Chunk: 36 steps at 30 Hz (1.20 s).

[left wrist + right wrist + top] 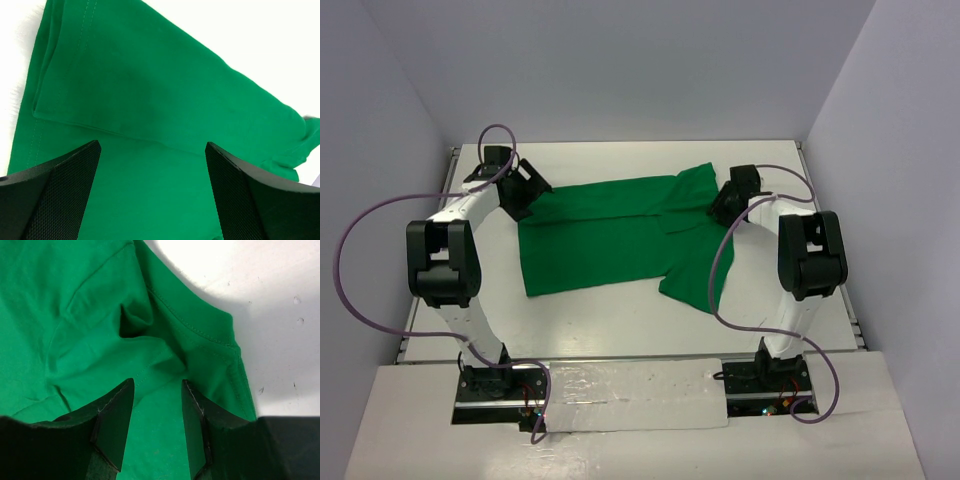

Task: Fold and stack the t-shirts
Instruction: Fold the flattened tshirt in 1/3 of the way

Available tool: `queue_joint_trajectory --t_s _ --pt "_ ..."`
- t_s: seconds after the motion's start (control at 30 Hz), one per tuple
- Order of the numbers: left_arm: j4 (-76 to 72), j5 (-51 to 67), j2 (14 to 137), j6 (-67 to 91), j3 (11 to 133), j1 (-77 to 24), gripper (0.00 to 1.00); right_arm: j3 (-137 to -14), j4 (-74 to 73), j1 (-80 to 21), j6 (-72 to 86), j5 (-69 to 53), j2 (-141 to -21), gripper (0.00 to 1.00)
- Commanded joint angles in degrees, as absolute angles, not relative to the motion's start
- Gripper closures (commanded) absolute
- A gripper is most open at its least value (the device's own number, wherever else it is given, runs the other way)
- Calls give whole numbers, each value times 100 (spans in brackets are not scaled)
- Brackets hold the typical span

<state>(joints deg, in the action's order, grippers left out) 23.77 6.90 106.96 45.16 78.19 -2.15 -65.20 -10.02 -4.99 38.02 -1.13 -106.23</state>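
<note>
Shirt (605, 240): I see it lying partly folded mid-table (620, 325).
Left gripper (152, 150): jaws wide apart above the hem end.
Right gripper (157, 385): jaws half apart astride bunched cloth; I can't tell if it grips.

The left arm (445, 262) and right arm (808, 255) reach forward with elbows raised, the left hand (152, 150) holding its 2 fingers spread wide, the right hand (157, 385) its 2 only half apart.
</note>
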Motion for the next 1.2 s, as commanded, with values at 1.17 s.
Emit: queue_joint_trajectory --t_s 1.17 --pt "2347 743 10675 4465 7959 -264 6 -7129 -1433 -519 3806 429 -11034 54"
